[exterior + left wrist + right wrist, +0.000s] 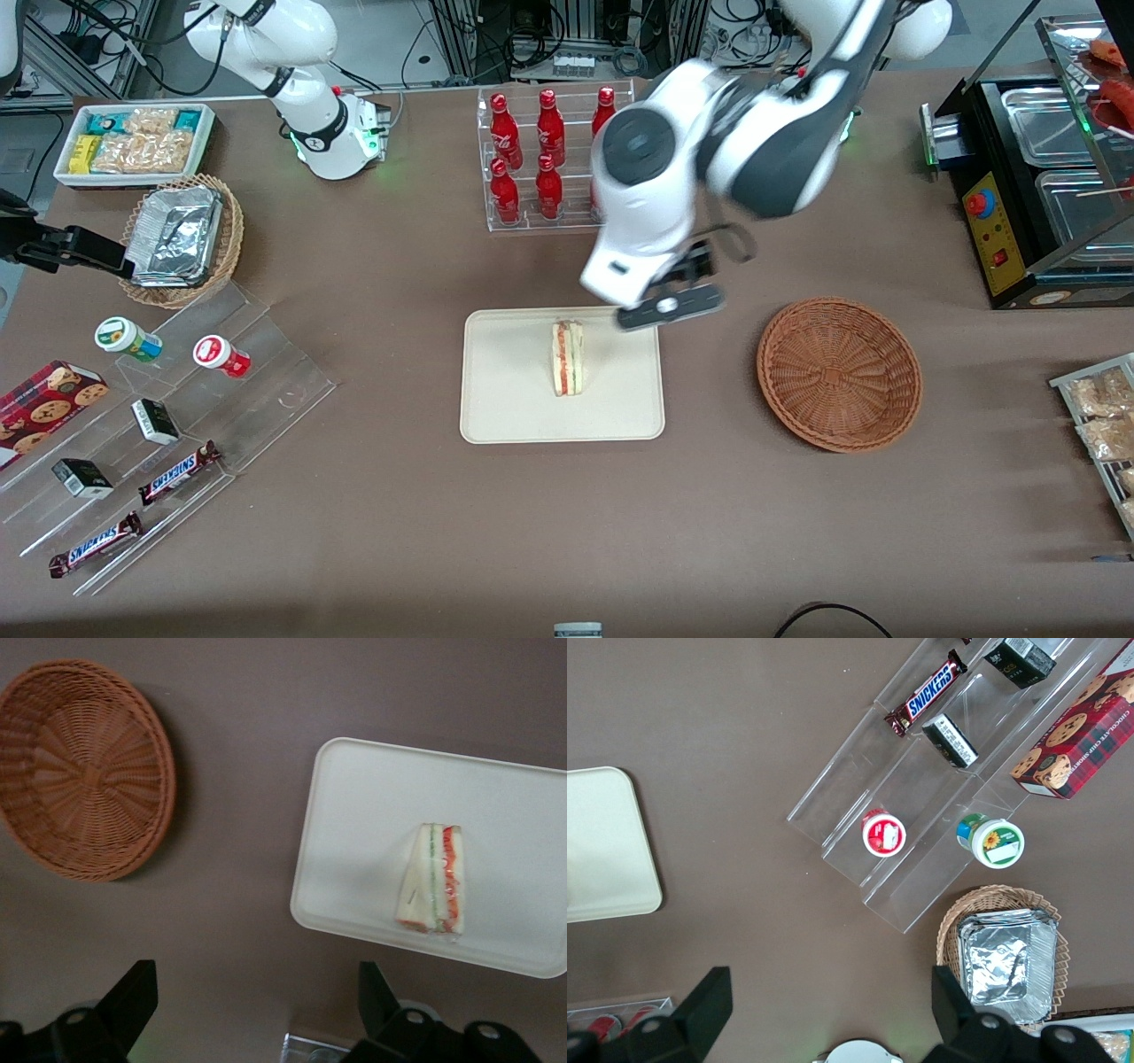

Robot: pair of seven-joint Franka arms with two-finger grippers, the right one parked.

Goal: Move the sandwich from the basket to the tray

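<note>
The sandwich (568, 357) lies on its side on the cream-white tray (496, 399), cut edge with red and green layers facing up. It also shows in the left wrist view (432, 879) on the tray (372, 806). The reddish-brown wicker basket (839, 372) stands beside the tray, toward the working arm's end, with nothing in it (84, 771). My left gripper (664, 306) hangs above the tray's corner that is farther from the front camera and nearest the basket. It is open and empty (257, 1001), its fingers wide apart, high above the table.
A clear rack of red bottles (549, 159) stands farther from the front camera than the tray. A tan basket with foil (182, 239), a white snack bin (133, 142) and a stepped acrylic stand (159, 425) lie toward the parked arm's end. A food warmer (1036, 177) and bagged snacks (1103, 425) lie toward the working arm's end.
</note>
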